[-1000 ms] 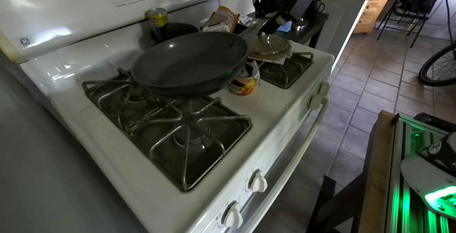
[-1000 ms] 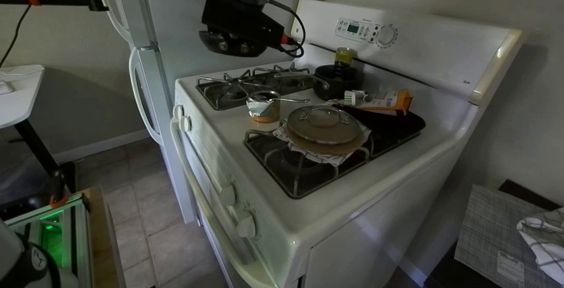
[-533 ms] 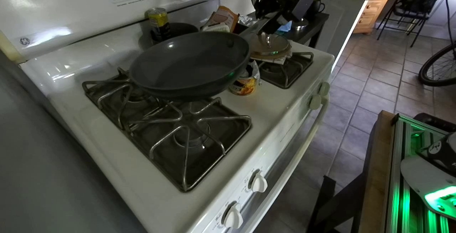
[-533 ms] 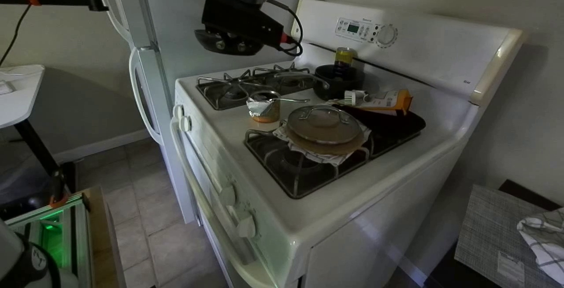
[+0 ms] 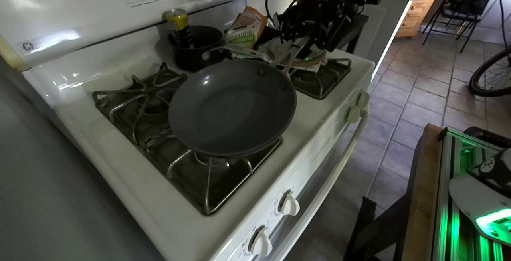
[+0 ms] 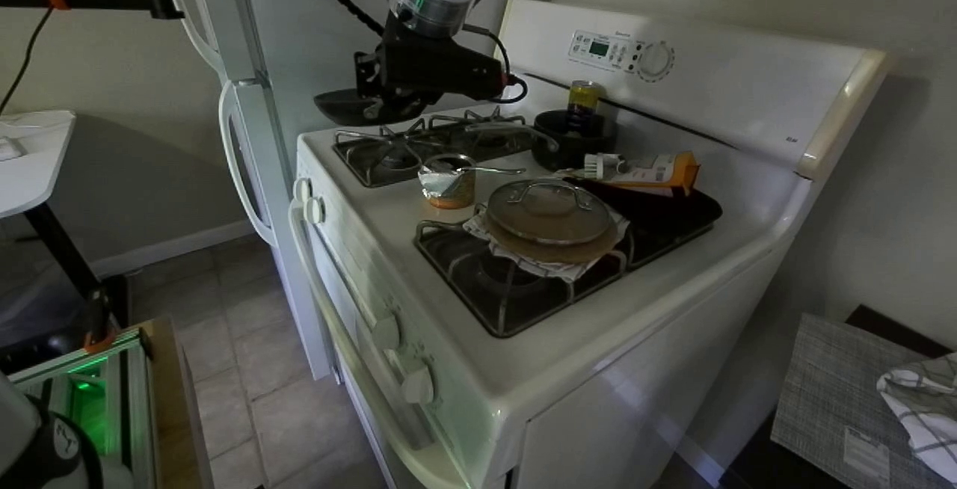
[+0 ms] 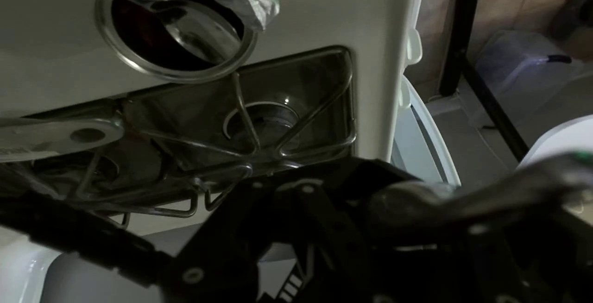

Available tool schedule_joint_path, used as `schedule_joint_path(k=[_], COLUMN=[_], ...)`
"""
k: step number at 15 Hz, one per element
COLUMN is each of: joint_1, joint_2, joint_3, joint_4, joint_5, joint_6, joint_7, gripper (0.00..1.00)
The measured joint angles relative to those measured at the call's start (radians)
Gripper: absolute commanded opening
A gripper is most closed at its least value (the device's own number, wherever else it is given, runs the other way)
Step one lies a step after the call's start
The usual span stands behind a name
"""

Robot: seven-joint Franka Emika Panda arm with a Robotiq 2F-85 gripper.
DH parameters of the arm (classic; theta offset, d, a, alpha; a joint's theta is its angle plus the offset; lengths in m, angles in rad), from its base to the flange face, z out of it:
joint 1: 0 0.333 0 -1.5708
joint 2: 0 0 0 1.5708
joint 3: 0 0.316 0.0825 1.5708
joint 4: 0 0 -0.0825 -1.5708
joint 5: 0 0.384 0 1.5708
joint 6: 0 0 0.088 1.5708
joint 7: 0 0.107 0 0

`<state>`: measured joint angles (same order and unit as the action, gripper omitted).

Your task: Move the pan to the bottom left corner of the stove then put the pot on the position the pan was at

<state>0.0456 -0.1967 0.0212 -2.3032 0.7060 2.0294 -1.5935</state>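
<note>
The pan (image 5: pixel 231 109) hangs above the front-left burner (image 5: pixel 215 153) of the white stove (image 6: pixel 463 354) in an exterior view. Its dark side (image 6: pixel 340 108) shows in an exterior view, under the gripper (image 6: pixel 381 93). My gripper (image 5: pixel 305 43) is shut on the pan's handle, which crosses the jaws at the right of the wrist view. The black pot (image 6: pixel 572 151) stands at the back middle of the stove; it also shows in an exterior view (image 5: pixel 197 55). The pot's handle (image 7: pixel 41 136), with a hole at its end, shows in the wrist view.
An open food can (image 6: pixel 452 186) with a spoon stands mid-stove, near the front; its rim shows in the wrist view (image 7: pixel 176 78). A yellow can (image 5: pixel 179 27) appears to stand in the pot. A glass lid (image 6: pixel 549 208) lies on the right grate. An orange bag (image 6: pixel 658 171) lies behind.
My gripper has lowered and carried the pan down. The pan has turned its inside more to the camera. The pot and its handle have come out from behind it.
</note>
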Motion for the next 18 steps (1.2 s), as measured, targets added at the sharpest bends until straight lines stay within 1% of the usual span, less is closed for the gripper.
schedule_joint_path(k=[4, 7, 12, 18], joint_1=[0.037, 0.060, 0.063, 0.057], joint_2=[0.033, 0.065, 0.131, 0.189], joint_3=[0.010, 0.016, 0.016, 0.018], joint_4=[0.000, 0.004, 0.044, 0.082], joint_5=[0.004, 0.013, 0.033, 0.036], joint_6=[0.092, 0.127, 0.130, 0.131], joint_7=[-0.078, -0.120, -0.158, -0.157], gripper=[0.02, 0.02, 0.02, 0.02])
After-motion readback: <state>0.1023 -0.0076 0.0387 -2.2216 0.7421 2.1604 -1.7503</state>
